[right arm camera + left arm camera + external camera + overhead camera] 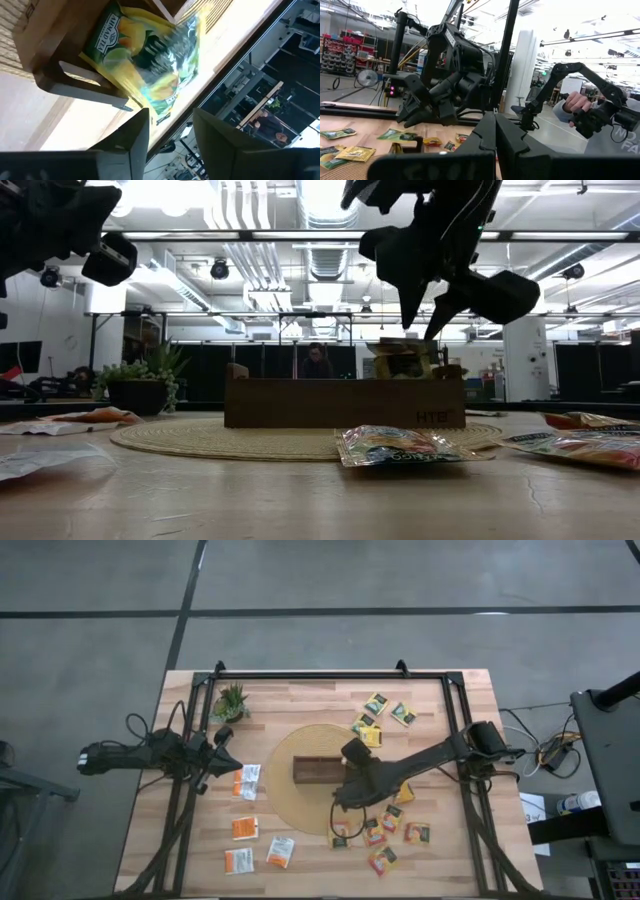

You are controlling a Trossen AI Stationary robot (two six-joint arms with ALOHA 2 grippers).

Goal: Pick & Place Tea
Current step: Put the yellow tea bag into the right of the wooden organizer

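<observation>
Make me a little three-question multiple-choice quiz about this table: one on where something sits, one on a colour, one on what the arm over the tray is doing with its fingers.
1. Where does the dark brown wooden tray stand?
A. On the round woven mat
B. Beside the small spiky green potted plant
C. At the table's front edge

2. What colour is the tea sachet leaning in the tray's end compartment?
A. White-and-orange
B. Yellow-green
C. Plain blue

3. How do the fingers of the right gripper stand above that sachet?
A. Shut on it
B. Apart, holding nothing
C. Shut on the plant

Answers: 1 A, the high view shows the tray in the middle of the mat. 2 B, the right wrist view shows yellow and green print. 3 B, a gap shows between the fingers, with the sachet lying beyond them.
</observation>
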